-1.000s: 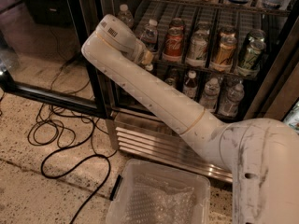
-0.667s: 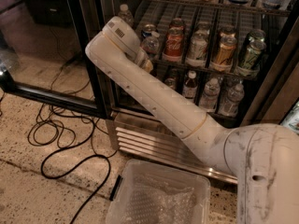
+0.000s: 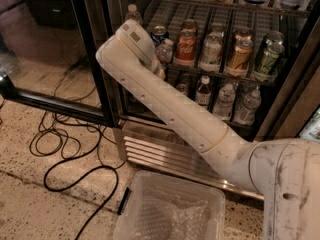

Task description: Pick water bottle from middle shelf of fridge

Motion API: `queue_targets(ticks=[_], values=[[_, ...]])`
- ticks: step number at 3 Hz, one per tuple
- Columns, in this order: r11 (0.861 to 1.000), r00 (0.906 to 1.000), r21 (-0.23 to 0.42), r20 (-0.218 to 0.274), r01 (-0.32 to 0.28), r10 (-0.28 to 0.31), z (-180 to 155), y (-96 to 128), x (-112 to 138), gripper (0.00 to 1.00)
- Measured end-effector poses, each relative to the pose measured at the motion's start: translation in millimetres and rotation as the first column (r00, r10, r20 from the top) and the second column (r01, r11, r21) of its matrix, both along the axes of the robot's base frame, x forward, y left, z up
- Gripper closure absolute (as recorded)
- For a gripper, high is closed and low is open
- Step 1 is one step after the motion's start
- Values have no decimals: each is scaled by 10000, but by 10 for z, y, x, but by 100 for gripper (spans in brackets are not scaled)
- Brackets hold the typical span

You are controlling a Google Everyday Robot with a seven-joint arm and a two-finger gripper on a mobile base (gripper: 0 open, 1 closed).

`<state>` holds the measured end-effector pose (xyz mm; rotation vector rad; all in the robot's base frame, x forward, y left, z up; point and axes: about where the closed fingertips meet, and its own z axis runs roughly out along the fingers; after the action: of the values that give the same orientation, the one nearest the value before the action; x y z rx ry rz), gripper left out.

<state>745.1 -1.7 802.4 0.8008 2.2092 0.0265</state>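
Observation:
The fridge [image 3: 93,59] stands open with its middle shelf [image 3: 220,77] holding a row of soda cans [image 3: 210,51]. A clear water bottle [image 3: 164,51] with a white cap is held in my gripper at the shelf's left front, right beside my arm's wrist housing [image 3: 131,41]. My gripper is hidden behind that housing, at the bottle's near side. A second water bottle [image 3: 132,13] stands further back at the far left.
The open glass door [image 3: 45,49] swings out to the left. The lower shelf holds a dark-liquid bottle [image 3: 202,90] and clear bottles [image 3: 246,105]. A clear plastic bin [image 3: 170,211] sits before the louvred base [image 3: 160,154]. Black cables [image 3: 70,149] lie on the floor.
My wrist has shifted a little to the right and down. The near water bottle now sits slightly lower and to the right in view.

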Motion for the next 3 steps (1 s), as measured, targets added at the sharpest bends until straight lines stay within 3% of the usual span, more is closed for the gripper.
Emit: queue_targets(ticks=[1, 2, 3], values=[[9985, 9989, 442, -340, -309, 324, -132, 2, -157, 100], [9984, 9989, 458, -338, -317, 333, -178, 4, -157, 100], [9945, 9947, 320, -210, -995, 1002, -224, 97, -201, 100]])
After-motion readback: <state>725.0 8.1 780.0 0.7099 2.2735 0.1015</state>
